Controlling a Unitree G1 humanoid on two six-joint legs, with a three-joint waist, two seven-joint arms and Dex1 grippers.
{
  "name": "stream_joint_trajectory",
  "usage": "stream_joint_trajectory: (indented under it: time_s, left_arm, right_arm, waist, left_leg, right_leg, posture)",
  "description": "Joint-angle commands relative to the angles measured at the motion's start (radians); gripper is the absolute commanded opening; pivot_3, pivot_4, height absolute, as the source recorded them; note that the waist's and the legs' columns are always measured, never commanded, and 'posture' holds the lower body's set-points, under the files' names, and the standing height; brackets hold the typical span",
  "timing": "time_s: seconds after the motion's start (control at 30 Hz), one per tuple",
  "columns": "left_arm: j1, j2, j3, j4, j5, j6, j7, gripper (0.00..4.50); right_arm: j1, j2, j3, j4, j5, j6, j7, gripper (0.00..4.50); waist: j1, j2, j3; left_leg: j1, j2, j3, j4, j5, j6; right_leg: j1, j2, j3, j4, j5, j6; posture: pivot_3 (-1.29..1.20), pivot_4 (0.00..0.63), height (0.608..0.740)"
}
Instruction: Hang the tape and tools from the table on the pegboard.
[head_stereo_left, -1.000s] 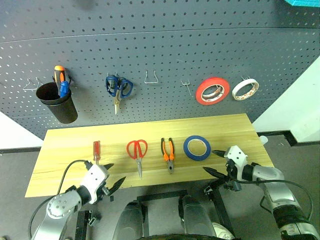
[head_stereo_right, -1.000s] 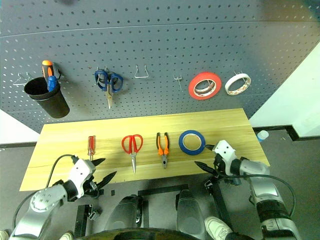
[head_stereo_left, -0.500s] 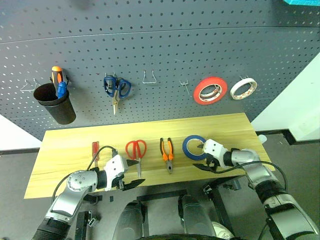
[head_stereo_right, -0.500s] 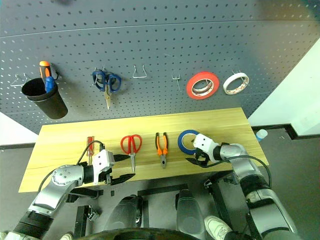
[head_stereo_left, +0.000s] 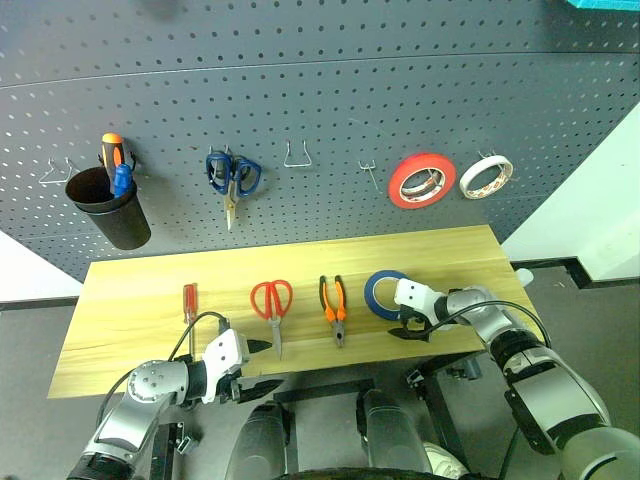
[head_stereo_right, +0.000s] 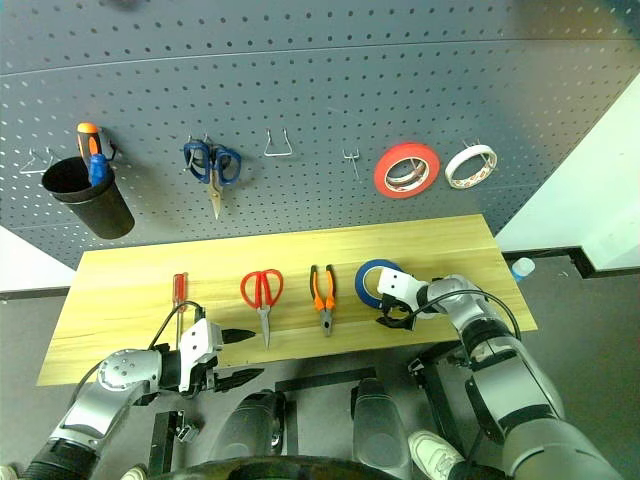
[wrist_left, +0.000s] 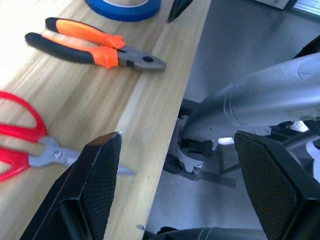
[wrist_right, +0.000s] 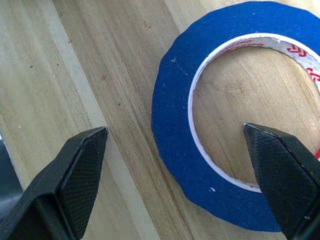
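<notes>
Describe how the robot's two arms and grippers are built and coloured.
Both arms are rounded silver-grey metal segments with dark joints. Each wrist ends in a white block carrying the left gripper and right gripper, each with two black pointed fingers whose inner pads are finely cross-hatched. A thin black cable loops over each wrist.

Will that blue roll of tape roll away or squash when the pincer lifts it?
The blue tape lies flat on the table, so it probably won't roll now. Its pale inner core suggests a stiff ring that keeps its shape. It looks thin and hollow, so likely light; set on edge it could roll.
</notes>
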Motion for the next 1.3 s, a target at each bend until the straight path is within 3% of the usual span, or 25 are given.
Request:
stream_joint_trajectory:
  time_s: [0.03,0.33,0.37,0.5,0.63,0.77,0.9,1.1,1.3]
  left_arm:
    - [0.018,0.007,0.019,-0.041,-0.017,-0.015,0.01,3.73]
    - [0.029,0.004,0.03,-0.039,-0.024,-0.021,0.027,3.73]
    - [0.028,0.004,0.033,-0.038,-0.026,-0.023,0.03,3.73]
    - [0.036,0.0,0.061,-0.034,-0.026,-0.048,0.064,3.73]
    - [0.055,-0.01,0.114,-0.037,-0.041,-0.077,0.115,3.73]
    - [0.083,-0.024,0.156,-0.049,-0.057,-0.091,0.144,3.73]
    - [0.095,-0.036,0.16,-0.057,-0.063,-0.1,0.155,3.73]
    - [0.056,-0.053,0.15,-0.038,-0.06,-0.101,0.166,3.73]
    - [0.036,-0.06,0.142,-0.028,-0.052,-0.105,0.172,3.73]
  right_arm:
    - [-0.012,0.008,0.019,0.037,-0.033,0.042,0.013,3.72]
    - [-0.001,-0.002,0.02,0.035,-0.049,0.008,-0.009,0.84]
    - [0.003,-0.005,0.017,0.029,-0.046,0.003,-0.012,0.67]
    - [0.037,-0.046,0.007,-0.061,-0.069,-0.08,-0.14,0.67]
    - [0.17,-0.143,-0.034,-0.385,-0.09,-0.189,-0.267,0.67]
    - [0.345,-0.309,-0.018,-0.769,-0.34,-0.355,-0.499,0.67]
    - [0.418,-0.374,-0.052,-0.968,-0.515,-0.385,-0.703,0.67]
    - [0.255,-0.369,-0.086,-0.988,-0.547,-0.361,-0.765,0.67]
    - [0.067,-0.313,-0.025,-0.795,-0.525,-0.376,-0.726,0.67]
  waist:
    - [0.0,0.0,0.0]
    - [0.001,0.0,0.0]
    - [0.001,0.0,0.0]
    - [0.0,0.0,0.0]
    - [0.006,0.002,0.001]
    - [0.005,0.003,0.002]
    - [0.001,0.002,0.002]
    - [-0.016,0.001,0.002]
    - [-0.019,0.0,0.001]
  left_leg:
    - [0.0,0.0,0.0,0.0,0.0,0.0]
    - [0.001,0.0,0.0,0.001,0.0,0.0]
    - [0.001,0.0,0.0,0.001,0.0,0.0]
    - [0.001,0.0,0.0,0.001,0.0,0.0]
    - [-0.001,0.0,0.0,0.001,0.0,0.0]
    - [-0.004,0.0,0.0,-0.001,0.0,0.0]
    - [-0.007,0.0,0.001,-0.001,0.0,0.0]
    - [-0.01,0.0,0.001,0.005,0.0,0.0]
    - [-0.01,0.0,0.001,0.001,0.0,0.0]
  right_leg:
    - [0.0,0.0,0.0,0.0,0.0,0.0]
    - [0.001,0.0,0.0,0.0,-0.001,0.001]
    - [0.002,0.0,0.0,0.0,-0.001,0.002]
    - [0.002,0.0,0.0,0.0,-0.001,0.002]
    - [-0.001,0.0,0.0,0.0,-0.001,0.002]
    - [-0.005,0.0,0.0,0.0,-0.003,0.005]
    - [-0.009,0.0,0.001,0.001,-0.004,0.005]
    - [-0.009,0.0,0.001,0.0,-0.002,0.003]
    - [-0.01,0.0,0.001,0.0,0.001,-0.002]
  posture:
    - [-0.02,0.16,0.73]
    - [-0.03,0.161,0.73]
    - [-0.03,0.161,0.73]
    - [-0.03,0.163,0.73]
    - [-0.03,0.16,0.73]
    - [-0.05,0.157,0.73]
    - [-0.07,0.156,0.73]
    - [-0.09,0.145,0.73]
    - [-0.07,0.136,0.73]
